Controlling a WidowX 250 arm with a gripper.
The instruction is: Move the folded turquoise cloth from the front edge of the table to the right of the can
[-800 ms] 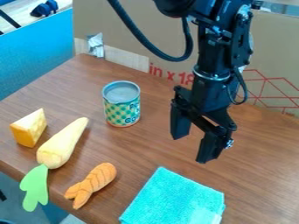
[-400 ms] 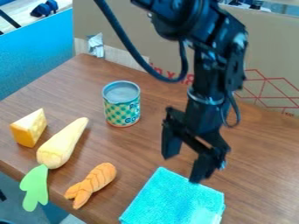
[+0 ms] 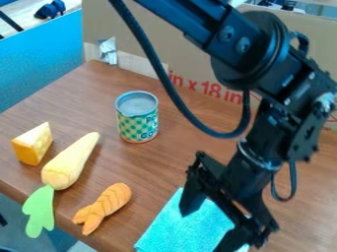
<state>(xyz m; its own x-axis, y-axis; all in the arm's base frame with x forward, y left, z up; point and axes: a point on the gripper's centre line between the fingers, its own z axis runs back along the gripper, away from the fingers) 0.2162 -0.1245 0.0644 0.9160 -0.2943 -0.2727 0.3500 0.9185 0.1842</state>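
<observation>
The gripper (image 3: 205,227) hangs low over the turquoise cloth (image 3: 172,227) at the front of the table, its two fingers spread apart with nothing held between them. It covers the right part of the cloth; whether the fingertips touch the fabric, I cannot tell. Left of the cloth lies an orange braided bread-like toy (image 3: 104,206). A can with a green checked label (image 3: 137,124) stands upright farther back. At the left are a pale yellow carrot-shaped toy with green leaves (image 3: 68,162) and a yellow cheese wedge (image 3: 33,143).
A cardboard panel (image 3: 141,34) rises along the back of the wooden table (image 3: 99,98). A blue panel (image 3: 39,59) borders the left side. The arm and its black cable loop pass over the back right.
The gripper has come down and toward the front edge, from above the bare wood behind the cloth to over the cloth, and stays open. The upper arm now reaches farther into view.
</observation>
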